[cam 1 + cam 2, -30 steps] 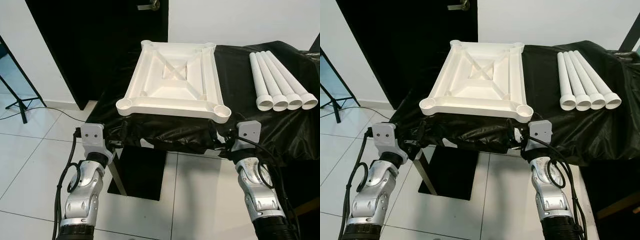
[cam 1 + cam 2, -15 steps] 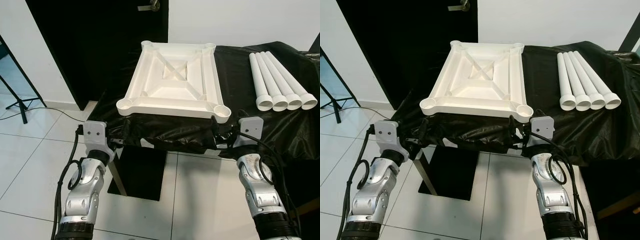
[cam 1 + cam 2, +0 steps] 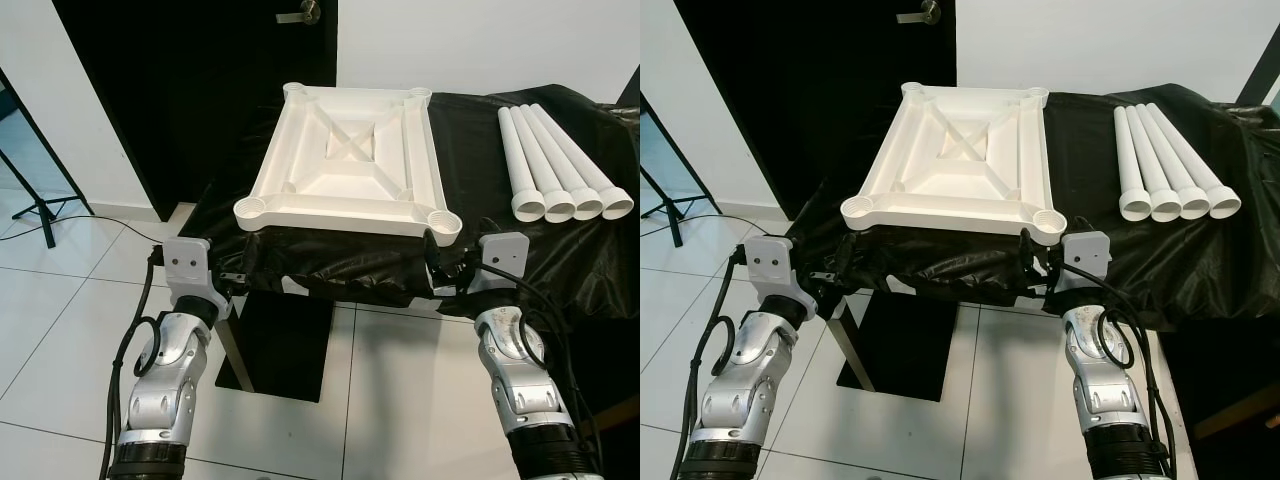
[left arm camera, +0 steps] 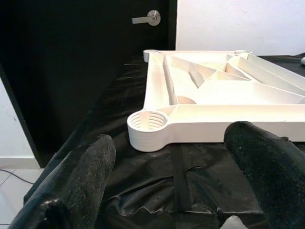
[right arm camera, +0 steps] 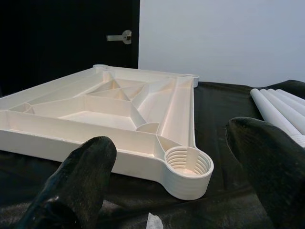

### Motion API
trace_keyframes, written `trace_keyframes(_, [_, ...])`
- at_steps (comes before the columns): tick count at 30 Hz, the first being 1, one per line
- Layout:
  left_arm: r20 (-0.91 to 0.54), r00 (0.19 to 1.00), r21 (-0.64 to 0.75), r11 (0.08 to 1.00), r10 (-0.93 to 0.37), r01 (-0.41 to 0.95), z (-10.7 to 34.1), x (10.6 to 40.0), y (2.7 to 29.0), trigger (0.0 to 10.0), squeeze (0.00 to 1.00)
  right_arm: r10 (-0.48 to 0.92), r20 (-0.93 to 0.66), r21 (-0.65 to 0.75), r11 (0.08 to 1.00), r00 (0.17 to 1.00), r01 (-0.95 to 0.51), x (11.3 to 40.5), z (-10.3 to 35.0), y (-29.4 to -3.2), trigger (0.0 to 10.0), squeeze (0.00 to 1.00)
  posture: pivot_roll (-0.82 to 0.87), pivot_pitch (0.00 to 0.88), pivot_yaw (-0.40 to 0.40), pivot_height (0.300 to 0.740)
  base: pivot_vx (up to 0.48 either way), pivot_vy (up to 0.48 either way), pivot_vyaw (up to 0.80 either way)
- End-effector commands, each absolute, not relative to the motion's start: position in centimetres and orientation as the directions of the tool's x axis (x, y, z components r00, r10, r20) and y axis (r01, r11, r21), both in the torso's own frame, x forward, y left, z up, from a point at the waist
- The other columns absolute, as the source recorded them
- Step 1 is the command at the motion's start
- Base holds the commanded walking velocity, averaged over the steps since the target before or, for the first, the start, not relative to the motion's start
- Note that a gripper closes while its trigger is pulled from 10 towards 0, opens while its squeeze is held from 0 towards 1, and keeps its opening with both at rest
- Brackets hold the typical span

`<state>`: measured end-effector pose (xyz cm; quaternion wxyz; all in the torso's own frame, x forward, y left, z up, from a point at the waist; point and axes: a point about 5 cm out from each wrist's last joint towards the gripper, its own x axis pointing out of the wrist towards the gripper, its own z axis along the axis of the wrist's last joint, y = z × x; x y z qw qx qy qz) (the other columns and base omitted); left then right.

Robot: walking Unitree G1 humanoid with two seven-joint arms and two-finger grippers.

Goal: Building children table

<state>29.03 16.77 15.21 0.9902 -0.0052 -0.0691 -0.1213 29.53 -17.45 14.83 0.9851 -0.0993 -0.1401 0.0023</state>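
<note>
A white plastic tabletop (image 3: 345, 165) lies upside down on a table draped in black cloth (image 3: 470, 150), its ribbed underside facing up. Several white tube legs (image 3: 560, 165) lie side by side on the cloth to its right. My left gripper (image 4: 171, 143) is open at the cloth's front edge, facing the tabletop's near-left corner socket (image 4: 147, 129). My right gripper (image 5: 171, 138) is open too, just short of the near-right corner socket (image 5: 188, 169). Neither gripper holds or touches anything; both fingers stay in front of the tabletop's near rim.
A black door (image 3: 190, 80) with a lever handle (image 3: 300, 13) stands behind the table, beside a white wall. A tripod leg and cable (image 3: 40, 205) sit on the white tile floor (image 3: 330, 400) at the left. The table's dark base (image 3: 280, 350) is between my arms.
Both arms have barely moved at the table's front edge, the right one still just short of the near-right corner socket. The tabletop and legs have not moved.
</note>
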Motion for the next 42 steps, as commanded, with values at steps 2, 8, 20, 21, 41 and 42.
trace_keyframes(2, [0.137,0.949,0.023,0.959,-0.283,0.283,15.50,28.89,16.43,10.0,0.00,0.034,0.288,-0.201,0.979,0.957,0.026,29.67,15.21,-17.39,10.0,0.00,0.03,0.000,0.020,0.740,0.000,0.000,0.00])
trace_keyframes(8, [0.139,0.950,0.028,0.960,-0.281,0.280,15.60,28.98,16.48,10.0,0.00,0.030,0.288,-0.197,0.980,0.957,0.028,29.77,15.26,-17.40,10.0,0.00,0.03,0.000,0.019,0.740,0.000,0.000,0.00])
trace_keyframes(20, [0.144,0.946,0.028,0.957,-0.291,0.290,15.74,29.07,16.23,10.0,0.00,0.029,0.287,-0.199,0.980,0.957,0.030,29.90,15.39,-17.45,10.0,0.00,0.02,0.000,0.017,0.740,0.000,0.000,0.00])
trace_keyframes(21, [0.144,0.946,0.028,0.957,-0.291,0.290,15.75,29.09,16.22,10.0,0.00,0.029,0.286,-0.199,0.980,0.958,0.029,29.90,15.39,-17.43,10.0,0.00,0.02,0.000,0.017,0.740,0.000,0.000,0.00])
trace_keyframes(41, [0.144,0.941,0.054,0.952,-0.306,0.301,15.67,28.95,16.24,10.0,0.00,0.033,0.285,-0.200,0.979,0.958,0.025,29.78,15.31,-17.26,10.0,0.00,0.02,0.000,0.018,0.740,0.000,-0.040,0.00])
trace_keyframes(42, [0.145,0.940,0.055,0.952,-0.307,0.303,15.69,28.95,16.24,10.0,0.00,0.033,0.285,-0.200,0.980,0.958,0.026,29.77,15.30,-17.26,10.0,0.00,0.02,0.000,0.018,0.740,0.000,-0.251,0.00])
